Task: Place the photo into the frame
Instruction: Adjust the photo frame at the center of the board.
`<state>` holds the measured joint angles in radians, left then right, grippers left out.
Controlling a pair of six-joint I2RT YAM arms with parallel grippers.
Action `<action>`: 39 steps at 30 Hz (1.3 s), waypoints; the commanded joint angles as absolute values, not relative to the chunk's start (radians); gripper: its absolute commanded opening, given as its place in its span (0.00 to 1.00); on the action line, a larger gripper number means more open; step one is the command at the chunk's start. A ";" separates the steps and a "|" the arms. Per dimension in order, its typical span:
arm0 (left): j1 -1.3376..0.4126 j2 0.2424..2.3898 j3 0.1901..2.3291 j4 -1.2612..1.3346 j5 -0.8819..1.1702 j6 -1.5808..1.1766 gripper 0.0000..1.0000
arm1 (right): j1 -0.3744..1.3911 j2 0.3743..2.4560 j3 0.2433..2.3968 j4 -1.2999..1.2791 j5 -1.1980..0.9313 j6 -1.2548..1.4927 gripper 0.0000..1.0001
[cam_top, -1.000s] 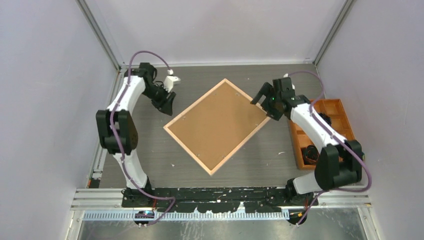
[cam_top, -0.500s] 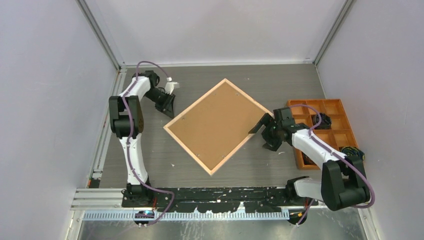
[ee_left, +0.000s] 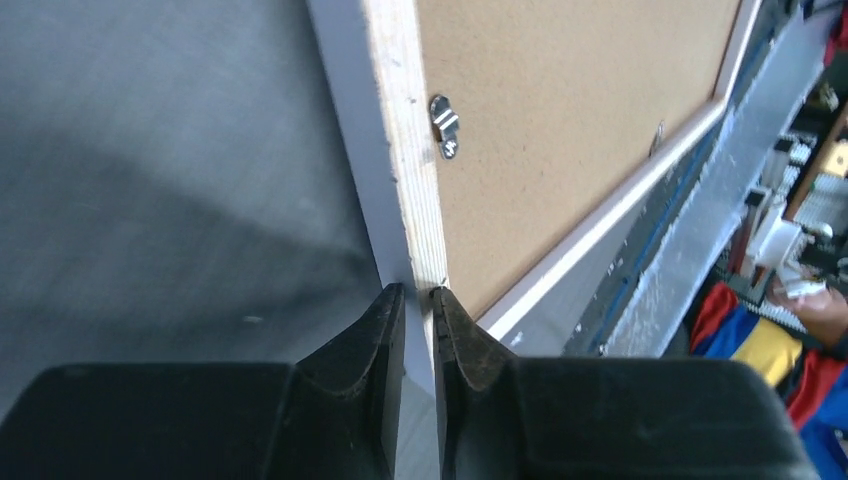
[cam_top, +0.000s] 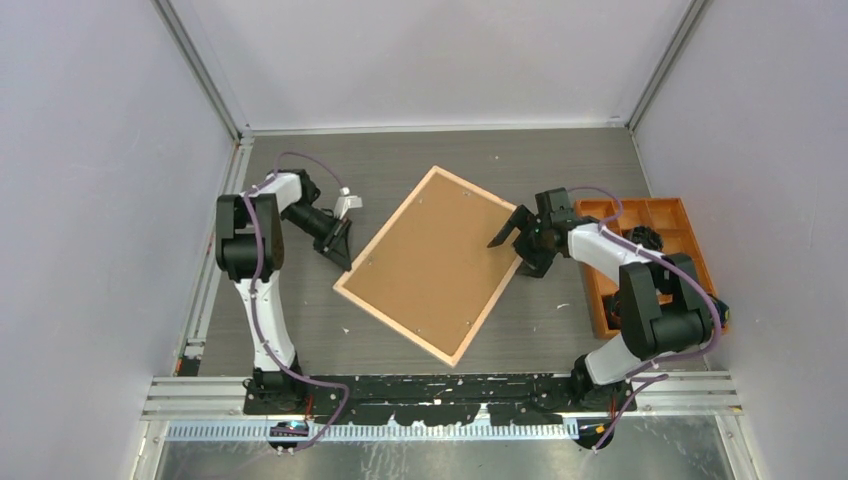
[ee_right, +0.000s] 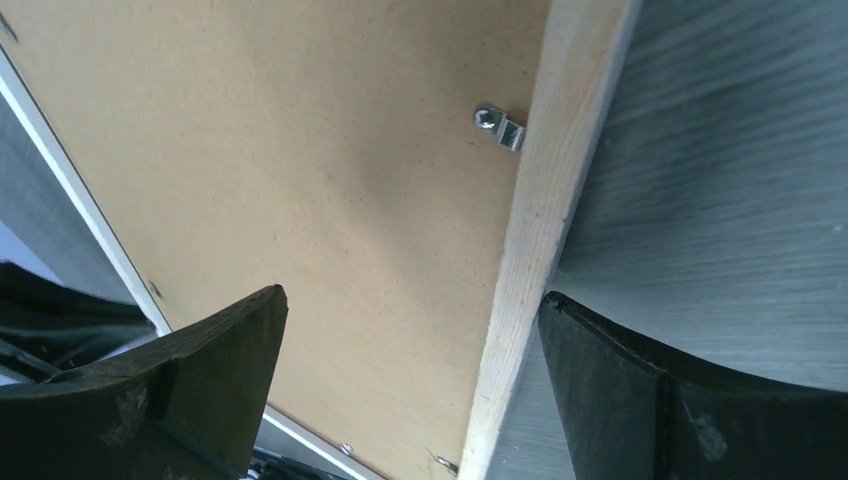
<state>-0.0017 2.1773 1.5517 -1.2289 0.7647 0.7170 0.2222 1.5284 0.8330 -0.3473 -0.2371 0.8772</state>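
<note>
Black left gripper [cam_top: 346, 258] low at frame [cam_top: 430, 265]

Frame [cam_top: 435, 262] central, left tool [cam_top: 344, 250] at its left edge, right tool [cam_top: 515, 250] at its right; tray [cam_top: 690, 213] beyond

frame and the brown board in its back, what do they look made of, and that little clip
The frame looks like bare light wood: pale, with fine grain lines, no paint on this side. The backing board looks like matte brown fibreboard, speckled and grainless, possibly hardboard. The clip is shiny silver metal.
</note>
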 commanded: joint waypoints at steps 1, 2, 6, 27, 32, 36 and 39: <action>-0.051 2.053 1.387 -1.307 0.820 0.823 0.17 | 0.224 1.553 0.934 -0.351 -0.254 0.829 1.00; -0.065 2.028 1.348 -1.293 0.826 0.825 0.17 | 0.223 1.558 0.950 -0.365 -0.250 0.822 1.00; -0.073 1.953 1.264 -1.284 0.866 0.803 0.17 | 0.225 1.541 1.010 -0.431 -0.191 0.790 1.00; -0.046 2.014 1.282 -1.057 0.856 0.509 0.15 | 0.847 1.778 1.161 -0.028 -0.158 1.037 0.58; -0.046 2.022 1.281 -1.056 0.838 0.511 0.12 | 0.897 1.909 1.239 0.030 -0.191 1.062 0.58; -0.047 2.020 1.285 -1.049 0.821 0.508 0.11 | 0.910 1.988 1.291 0.041 -0.207 1.080 0.57; -0.046 2.020 1.287 -1.052 0.815 0.507 0.10 | 0.910 2.018 1.295 0.065 -0.218 1.098 0.57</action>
<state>-0.0441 2.0232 1.2568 -1.0542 0.8173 0.5049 0.9112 1.9987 1.2545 -0.0036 -0.1982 1.0622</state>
